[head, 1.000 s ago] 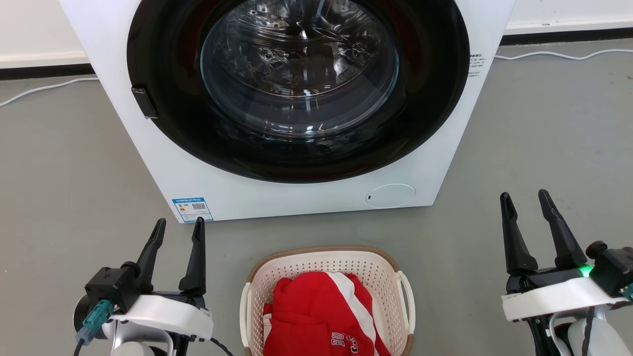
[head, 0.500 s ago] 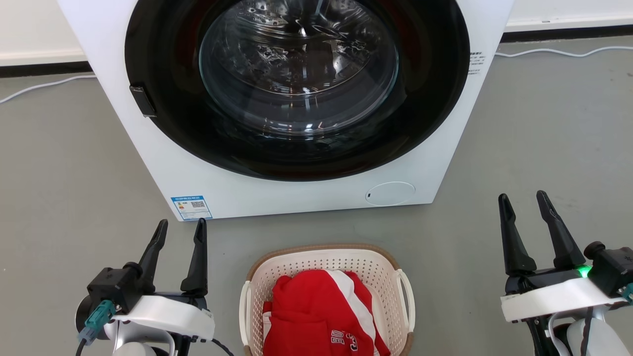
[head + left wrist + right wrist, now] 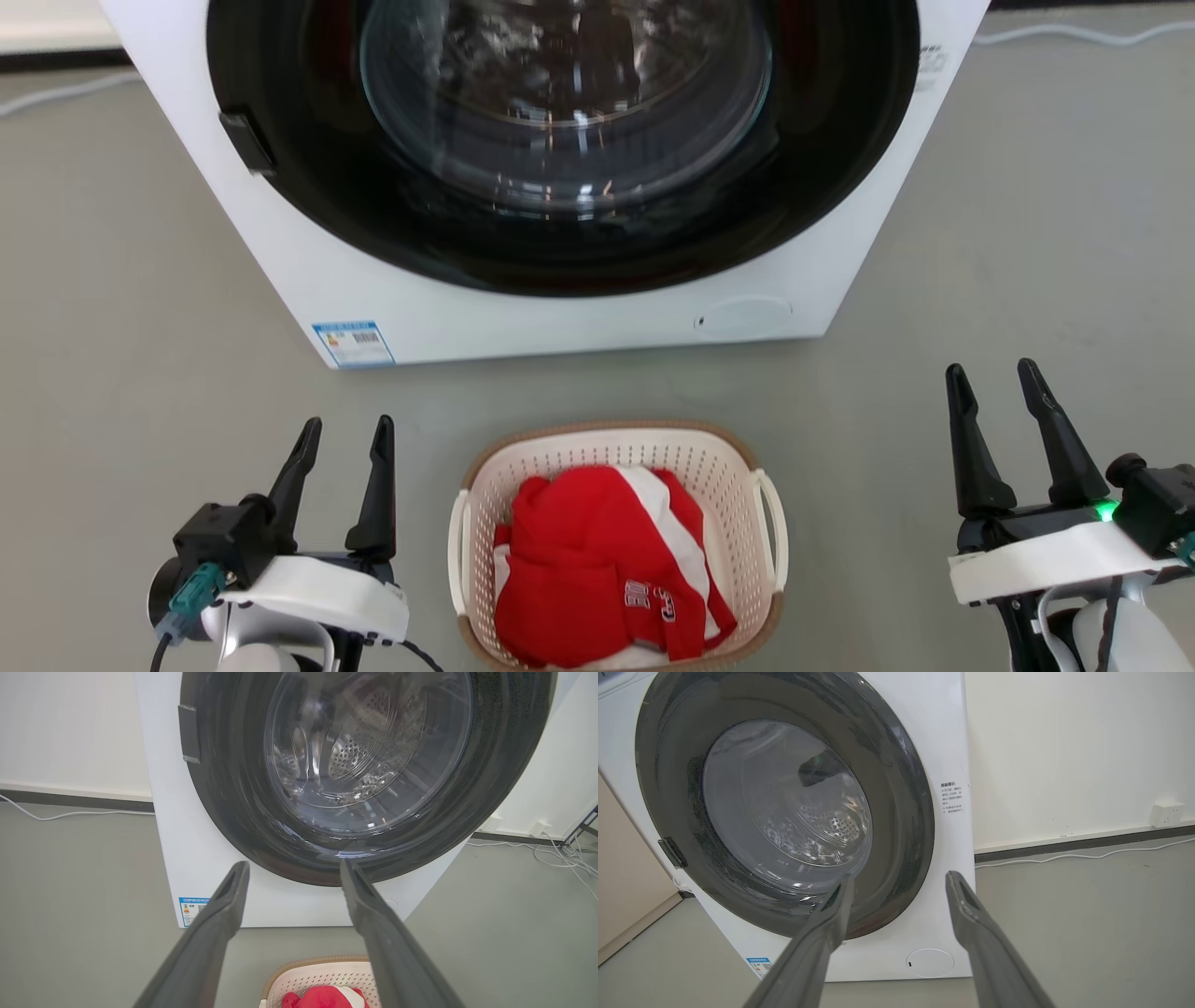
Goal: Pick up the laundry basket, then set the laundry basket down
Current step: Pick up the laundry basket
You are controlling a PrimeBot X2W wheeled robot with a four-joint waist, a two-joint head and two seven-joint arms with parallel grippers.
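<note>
Head view now takes in more of the ground close to the robot than half a second ago. The washing machine [image 3: 560,322] sits higher in the frame with its top cut off. The laundry basket [image 3: 607,450] shows almost whole at the bottom centre instead of being cut by the lower edge. Both grippers keep the same spots in the frame, so this reads as the camera tipping down or the body bending, not as the basket or the machine moving.

The basket stands on the grey floor [image 3: 1027,233] in front of the machine and apart from it, with a red and white garment [image 3: 579,551] heaped inside. The left gripper [image 3: 348,425] is at the lower left, near the basket but clear of its left loop handle [image 3: 455,551]. Its fingers are spread wide with nothing between them. The right gripper [image 3: 990,370] is at the lower right, well apart from the right loop handle [image 3: 780,541], likewise wide open and empty. Left wrist view catches the basket's rim at its bottom edge, between the fingers.

For the task this looks like the approach only. The pick-up is not yet begun, and both arms would likely need to come inward and down to the handles.
</note>
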